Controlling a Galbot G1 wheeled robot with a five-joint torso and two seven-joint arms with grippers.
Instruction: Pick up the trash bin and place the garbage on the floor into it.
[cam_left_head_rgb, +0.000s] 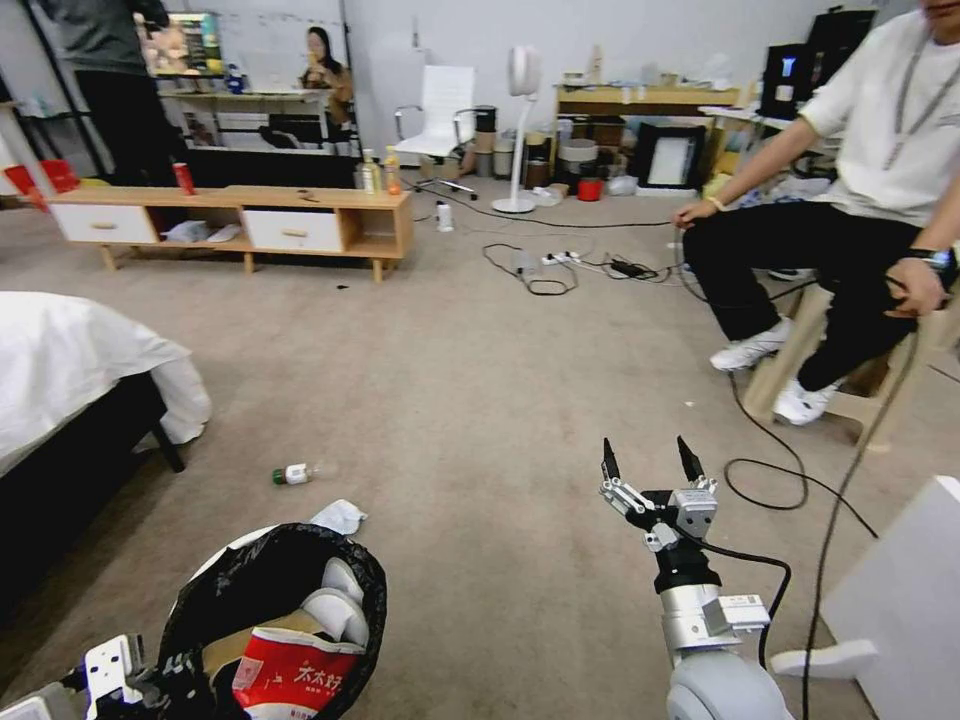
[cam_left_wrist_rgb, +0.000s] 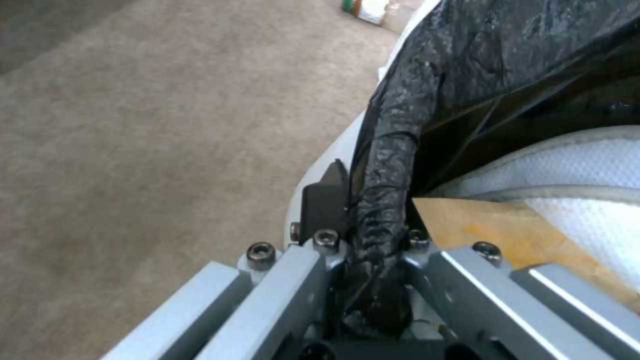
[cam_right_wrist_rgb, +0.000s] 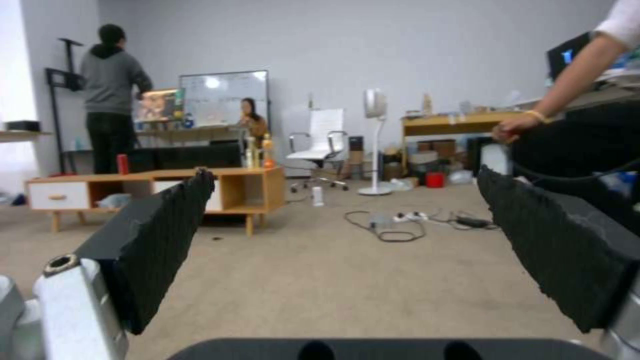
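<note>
Bin (cam_left_head_rgb: 270, 600) held low at the robot's left, packet (cam_left_head_rgb: 290, 680), paper bag (cam_left_wrist_rgb: 527, 235) and tissues (cam_left_wrist_rgb: 573, 170) inside.
Left gripper (cam_left_wrist_rgb: 363, 220) clamped on the bin's bag-covered rim; right gripper (cam_left_head_rgb: 648, 462) raised over carpet (cam_left_head_rgb: 480, 380), jaws wide apart, empty. Bottle (cam_left_head_rgb: 295, 473) and tissue (cam_left_head_rgb: 340, 517) lying beyond the bin.

1. Low wooden TV cabinet (cam_left_head_rgb: 235, 222) with white drawers stands on the carpet by the far wall; upright red can (cam_left_head_rgb: 184, 178) on its top, left part.
2. Upright yellow and orange drink bottles (cam_left_head_rgb: 381, 172) side by side at the cabinet's right end.
3. White standing fan (cam_left_head_rgb: 520, 125) to the right of the cabinet; white office chair (cam_left_head_rgb: 441, 112) behind it.
4. Black cables and white power strip (cam_left_head_rgb: 560, 263) lie loose mid-room.
5. Bed with white sheet (cam_left_head_rgb: 70, 365) at left edge.
6. Small red container (cam_left_head_rgb: 590, 189), possibly a bucket, near the wooden desk (cam_left_head_rgb: 645, 100).
</note>
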